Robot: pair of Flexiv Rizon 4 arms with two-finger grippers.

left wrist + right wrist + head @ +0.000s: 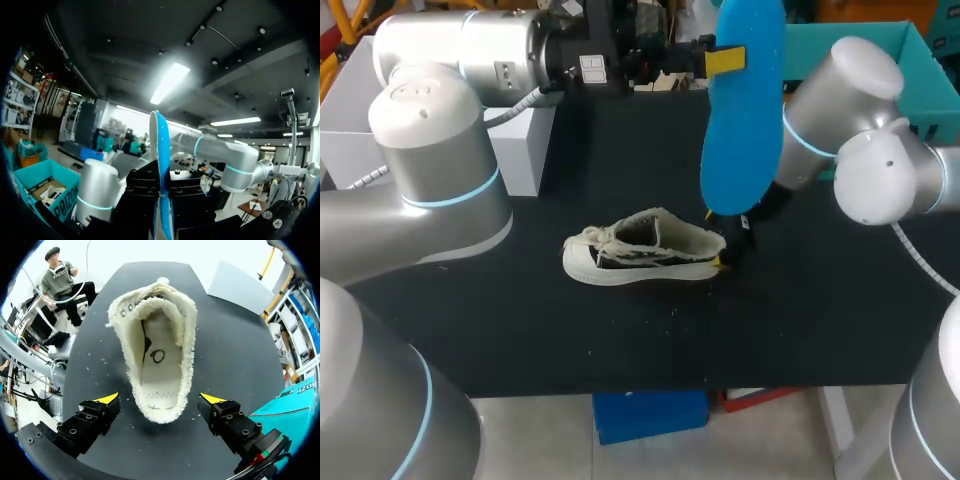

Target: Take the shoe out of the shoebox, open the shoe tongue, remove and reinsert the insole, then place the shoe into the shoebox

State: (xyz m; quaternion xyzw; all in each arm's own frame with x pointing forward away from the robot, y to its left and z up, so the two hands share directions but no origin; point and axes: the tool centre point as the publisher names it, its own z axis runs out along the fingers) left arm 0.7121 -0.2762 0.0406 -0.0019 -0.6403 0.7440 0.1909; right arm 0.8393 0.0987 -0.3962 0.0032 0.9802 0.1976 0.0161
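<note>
A cream canvas shoe (640,250) stands on its sole in the middle of the black table (520,320), toe to the left. My left gripper (725,60) hangs high above the table's back, shut on a blue insole (745,110) that dangles down toward the shoe's heel. In the left wrist view the insole (161,165) stands edge-on, pinched in that gripper (162,187). My right gripper (730,248) sits at the heel, open. In the right wrist view its yellow fingertips (107,399) flank the heel of the shoe (157,350) without touching it, and the shoe's bare inside shows.
A white box (525,145) stands at the back left of the table, with a larger white bin (345,110) beyond it. A teal box (910,60) sits at the back right. Bare table stretches in front of the shoe.
</note>
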